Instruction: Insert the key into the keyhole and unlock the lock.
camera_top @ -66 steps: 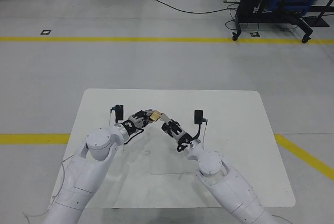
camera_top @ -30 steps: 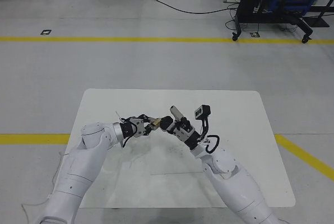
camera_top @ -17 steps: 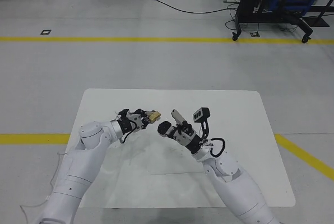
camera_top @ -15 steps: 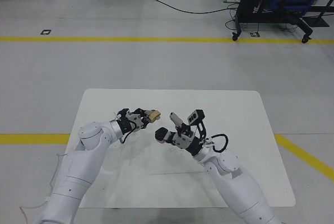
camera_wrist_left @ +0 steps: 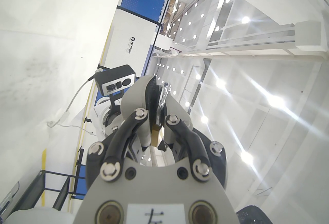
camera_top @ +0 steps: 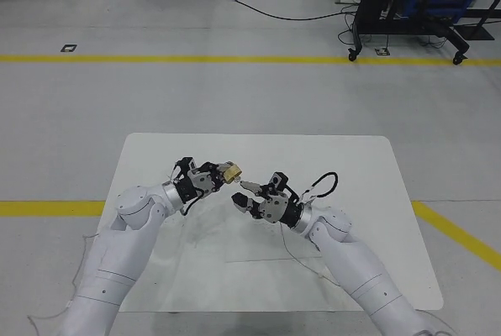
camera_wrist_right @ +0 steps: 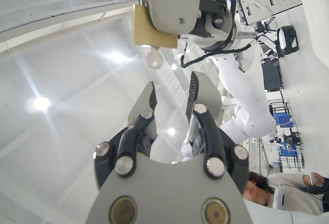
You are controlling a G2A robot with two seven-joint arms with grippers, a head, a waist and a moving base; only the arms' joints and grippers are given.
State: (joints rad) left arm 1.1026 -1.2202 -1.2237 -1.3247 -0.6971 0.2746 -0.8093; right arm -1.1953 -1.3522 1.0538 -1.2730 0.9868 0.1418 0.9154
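My left gripper [camera_top: 219, 174] is shut on a brass padlock [camera_top: 229, 172] and holds it above the white table [camera_top: 343, 160]. In the left wrist view the padlock [camera_wrist_left: 155, 135] sits pinched between the fingers [camera_wrist_left: 140, 96]. A silver key [camera_wrist_right: 153, 60] sticks out of the padlock's [camera_wrist_right: 145, 29] body, its round bow hanging free. My right gripper [camera_wrist_right: 172, 90] is open just short of the key, touching nothing. From above, the right gripper [camera_top: 246, 194] sits a small gap to the right of the lock.
Yellow floor lines run behind and beside the table. A black wheeled frame [camera_top: 410, 29] stands far back right. A cable [camera_top: 318, 181] loops off the right wrist. Bare tabletop lies under and in front of both arms.
The right gripper, which was already apart from the lock, has partly closed and is now just short of the key. The left gripper has tilted the padlock slightly up and keeps hold of it.
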